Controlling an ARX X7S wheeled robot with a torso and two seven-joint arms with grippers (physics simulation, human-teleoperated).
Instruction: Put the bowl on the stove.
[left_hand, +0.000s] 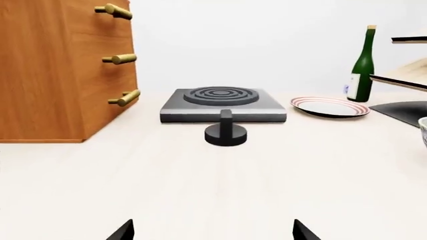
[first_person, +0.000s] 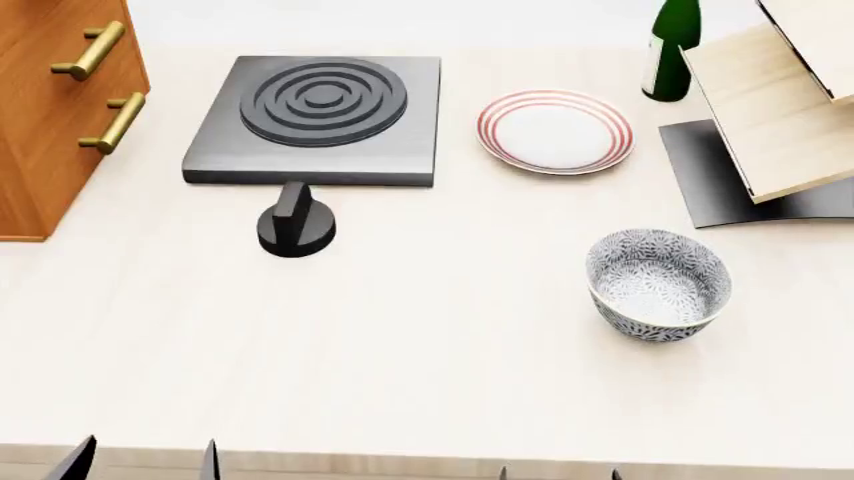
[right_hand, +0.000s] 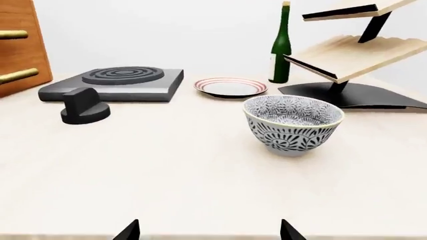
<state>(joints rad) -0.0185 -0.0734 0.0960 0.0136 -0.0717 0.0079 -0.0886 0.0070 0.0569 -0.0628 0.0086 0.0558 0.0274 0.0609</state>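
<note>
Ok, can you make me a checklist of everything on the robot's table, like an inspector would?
Surface: pale wooden tabletop, flat, no spills seen.
Job's things: speckled bowl upright on the table, apart from the stove; burner bare.
Clutter: black knob just in front of the stove; red-ringed plate beside the stove; green bottle behind the plate; tilted wooden rack on a dark base.
Grippers: left gripper and right gripper open, holding nothing, only fingertips visible.
Cables: nothing seen.
Surroundings: wooden drawer cabinet with brass handles beside the stove; plain light wall.
</note>
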